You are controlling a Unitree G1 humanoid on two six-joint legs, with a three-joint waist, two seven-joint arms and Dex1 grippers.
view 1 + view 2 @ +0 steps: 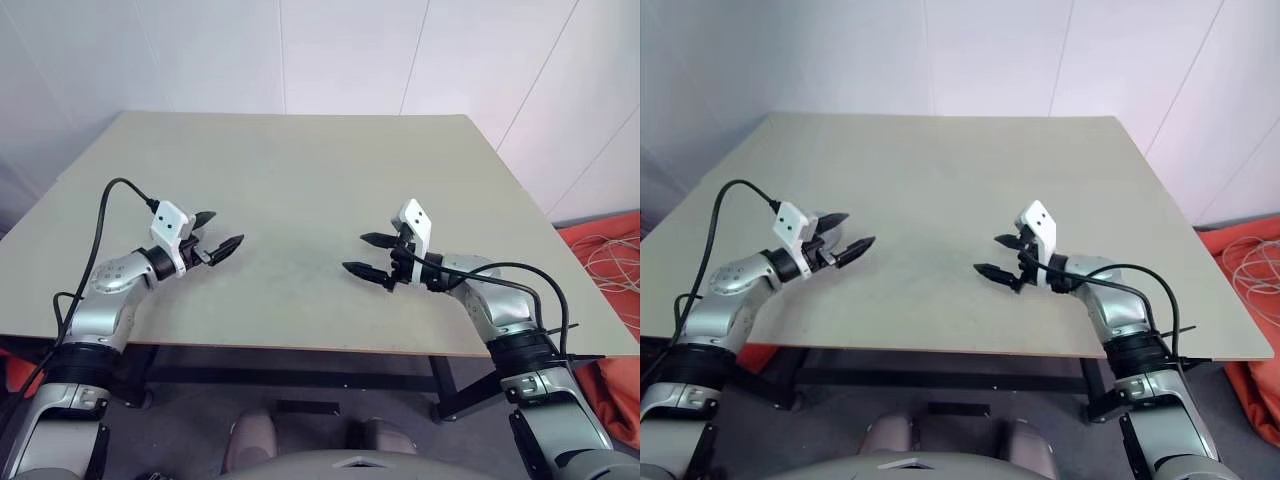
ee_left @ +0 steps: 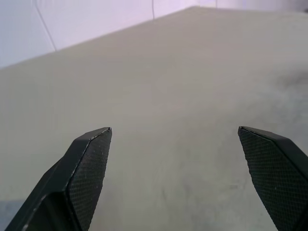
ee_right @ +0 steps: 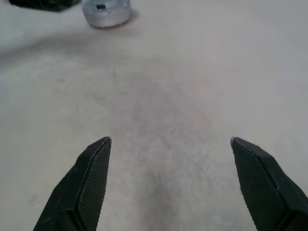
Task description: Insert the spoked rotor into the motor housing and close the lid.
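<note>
Head views: left gripper (image 1: 222, 233) and right gripper (image 1: 364, 254) hover over the beige worktop (image 1: 300, 170), fingers spread, holding nothing.

Left wrist: fingers (image 2: 89, 166) wide apart, bare worktop between.

Right wrist: same; a silvery round part on the table far ahead. Can't tell where the rotor, housing and lid are.

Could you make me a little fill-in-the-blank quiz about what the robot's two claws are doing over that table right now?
1. The left gripper has its fingers ____.
2. The right gripper holds ____ between its fingers.
3. Both grippers hover over a beige ____.
4. The two grippers point ____ each other.

Missing words: open; nothing; table; toward
</note>
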